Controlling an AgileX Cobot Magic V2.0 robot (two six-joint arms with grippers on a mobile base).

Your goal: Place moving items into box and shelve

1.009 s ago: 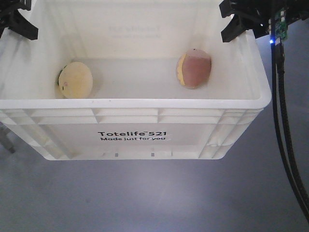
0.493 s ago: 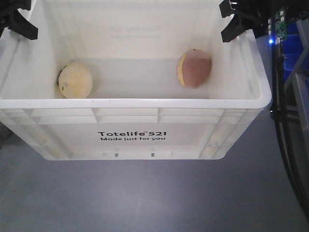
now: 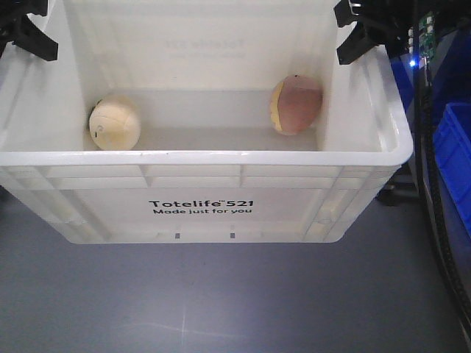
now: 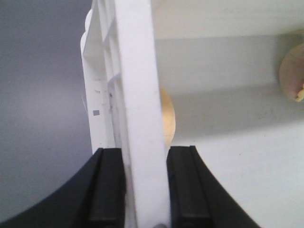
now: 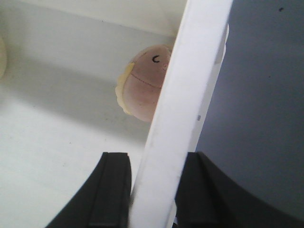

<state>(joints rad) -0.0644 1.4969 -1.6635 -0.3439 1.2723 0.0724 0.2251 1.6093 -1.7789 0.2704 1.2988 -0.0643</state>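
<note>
Shelving step: left gripper (image 4: 145, 185) and right gripper (image 5: 152, 190) each clamp a side wall of the box (image 3: 221, 158). Yellow ball (image 3: 115, 123) lies inside at 9 o'clock, pink ball (image 3: 296, 104) at 3 o'clock. Next move likely needs a level carry.

In the left wrist view the wall of the crate (image 4: 137, 95) hides most of the yellow ball (image 4: 167, 118), and the right edge cuts off the pink ball (image 4: 290, 71). The front view's top edge crops the left gripper (image 3: 29, 33) and right gripper (image 3: 364, 33), and its right edge crops a blue bin (image 3: 455, 162).
</note>
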